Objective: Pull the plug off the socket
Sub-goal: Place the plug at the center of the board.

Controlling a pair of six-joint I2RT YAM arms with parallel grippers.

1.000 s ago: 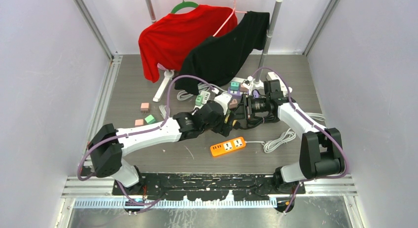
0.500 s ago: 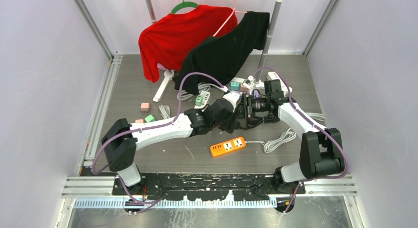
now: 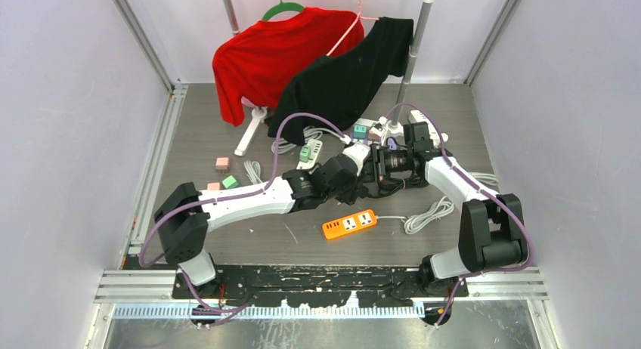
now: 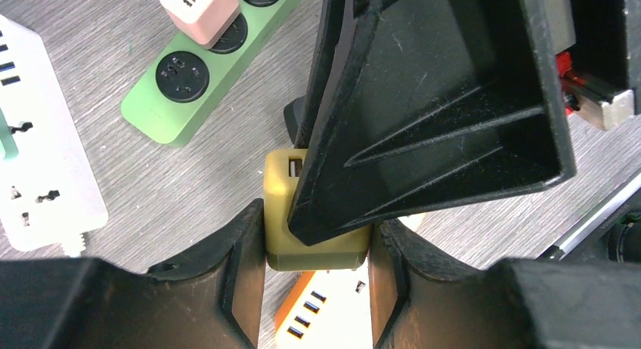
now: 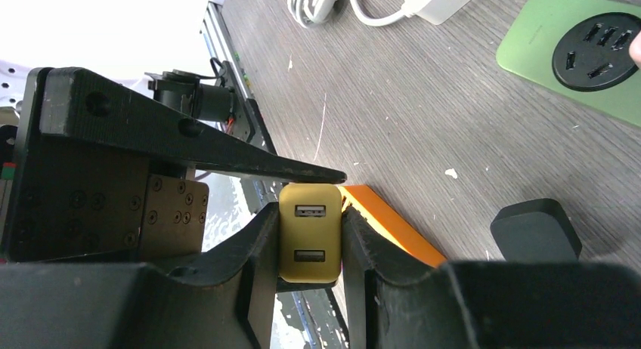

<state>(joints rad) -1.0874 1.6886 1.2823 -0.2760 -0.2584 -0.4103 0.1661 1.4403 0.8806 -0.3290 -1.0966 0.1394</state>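
A yellow two-port USB plug (image 5: 310, 239) hangs above the table between both grippers. My right gripper (image 5: 310, 228) is shut on its two side faces. My left gripper (image 4: 316, 247) comes in from the other side, its pads pressed on the plug (image 4: 317, 252) across the other pair of faces, while a right finger (image 4: 438, 100) covers the top. Seen from above, the two grippers (image 3: 355, 168) (image 3: 376, 170) meet nose to nose and hide the plug. The orange socket strip (image 3: 349, 223) lies flat on the table below, apart from the plug.
A green power strip (image 4: 196, 69) carrying a pink plug (image 4: 200, 9) and a white strip (image 4: 38, 160) lie behind the grippers. A black adapter (image 5: 535, 230) sits near. Red (image 3: 280, 54) and black (image 3: 348, 77) shirts hang at the back. Small cubes (image 3: 222, 165) are left, a cable coil (image 3: 427, 213) right.
My left arm has edged a little to the right, beside the right gripper, and its jaws have narrowed onto the plug. The right arm has held still with the plug.
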